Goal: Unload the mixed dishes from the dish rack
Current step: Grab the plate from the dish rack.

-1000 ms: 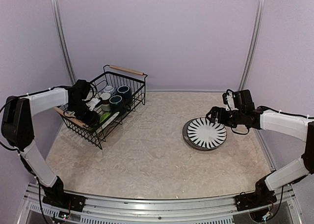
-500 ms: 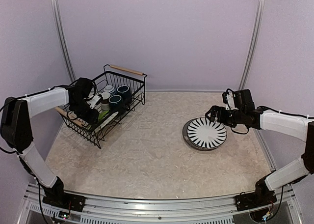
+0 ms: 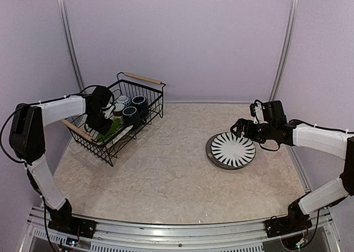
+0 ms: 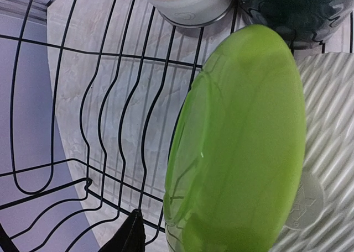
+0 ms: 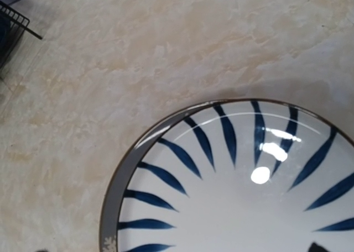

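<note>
The black wire dish rack (image 3: 145, 109) stands at the far left. In it are a green plate (image 3: 113, 131), a dark blue mug (image 3: 139, 102), a dark green mug (image 3: 130, 114) and a grey cup (image 3: 118, 109). My left gripper (image 3: 103, 121) is inside the rack at the green plate's rim (image 4: 182, 169). One black fingertip (image 4: 131, 236) shows just left of the rim, a little apart from it; the other is hidden behind the plate. The striped plate (image 3: 233, 150) lies on the dark grey plate (image 3: 209, 147). My right gripper (image 3: 239, 128) hovers open and empty over its far edge (image 5: 232, 197).
A pale ribbed plate (image 4: 326, 125) leans behind the green one, below a dark mug (image 4: 293, 14). Rack wires (image 4: 116, 114) close in on the left gripper. A rack corner (image 5: 14, 20) shows far from the right gripper.
My left gripper has moved up and deeper into the rack, toward the green plate. The right arm and the striped plate have not moved.
</note>
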Available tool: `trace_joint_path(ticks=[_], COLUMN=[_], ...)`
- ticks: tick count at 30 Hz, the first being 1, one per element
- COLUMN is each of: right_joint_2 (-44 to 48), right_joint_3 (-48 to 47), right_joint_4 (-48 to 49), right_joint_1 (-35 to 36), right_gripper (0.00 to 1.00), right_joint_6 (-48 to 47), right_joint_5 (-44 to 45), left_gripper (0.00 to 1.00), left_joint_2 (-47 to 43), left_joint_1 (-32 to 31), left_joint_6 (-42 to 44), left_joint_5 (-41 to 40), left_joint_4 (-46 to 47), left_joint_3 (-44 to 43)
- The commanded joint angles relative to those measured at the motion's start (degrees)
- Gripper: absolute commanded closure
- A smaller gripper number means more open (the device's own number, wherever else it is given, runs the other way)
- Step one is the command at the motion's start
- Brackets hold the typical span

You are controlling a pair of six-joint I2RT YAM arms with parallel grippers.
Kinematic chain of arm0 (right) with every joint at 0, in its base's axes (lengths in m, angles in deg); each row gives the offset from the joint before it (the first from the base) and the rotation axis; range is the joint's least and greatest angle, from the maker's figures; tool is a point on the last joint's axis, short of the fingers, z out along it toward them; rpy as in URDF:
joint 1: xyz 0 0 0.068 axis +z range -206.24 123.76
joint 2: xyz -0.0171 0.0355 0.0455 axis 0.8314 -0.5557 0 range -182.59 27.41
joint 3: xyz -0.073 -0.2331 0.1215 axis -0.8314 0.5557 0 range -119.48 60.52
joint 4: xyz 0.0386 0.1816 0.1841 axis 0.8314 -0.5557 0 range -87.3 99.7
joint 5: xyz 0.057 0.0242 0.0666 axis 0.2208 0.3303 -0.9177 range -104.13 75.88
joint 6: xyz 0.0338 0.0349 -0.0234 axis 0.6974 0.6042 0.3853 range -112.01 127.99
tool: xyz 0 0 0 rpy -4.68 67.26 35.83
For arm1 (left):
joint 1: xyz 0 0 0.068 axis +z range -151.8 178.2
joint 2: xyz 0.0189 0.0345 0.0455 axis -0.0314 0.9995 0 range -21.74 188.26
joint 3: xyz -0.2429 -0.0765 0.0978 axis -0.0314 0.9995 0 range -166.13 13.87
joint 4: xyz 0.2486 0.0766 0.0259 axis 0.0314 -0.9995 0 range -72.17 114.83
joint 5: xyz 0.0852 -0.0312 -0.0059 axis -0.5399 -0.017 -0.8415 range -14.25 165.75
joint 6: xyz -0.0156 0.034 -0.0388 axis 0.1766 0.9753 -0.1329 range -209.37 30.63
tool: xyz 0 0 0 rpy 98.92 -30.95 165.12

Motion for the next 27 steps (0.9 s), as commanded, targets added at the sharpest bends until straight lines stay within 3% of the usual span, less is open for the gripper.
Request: trace_joint_path(ticks=[1, 4, 16, 27], right_joint_2=[0.4, 0.2, 0.1, -0.1], right_joint_3=[0.9, 1.2, 1.2, 0.9], right_joint_4=[1.0, 1.2, 1.5, 1.3], right_joint_1=[0.9, 1.1, 1.6, 2.0], right_gripper=[0.0, 0.0, 0.0, 0.0], right_joint_6=[0.6, 0.9, 1.3, 1.5], right_joint_5=[0.1, 0.1, 0.4, 0.6], left_gripper=[0.59, 0.6, 0.85, 0.98], left_joint_2=[1.8, 2.2, 1.6, 1.5], left_joint_1=[-0.1, 0.0, 0.2, -0.6], left_joint_6=[-1.1, -1.0, 0.0, -0.1], left_joint_5=[-2.6, -2.0, 1.4, -2.8], left_joint_4=[0.6, 0.6, 1.8, 1.1], left_joint_3=[-2.2, -2.8, -2.7, -2.7])
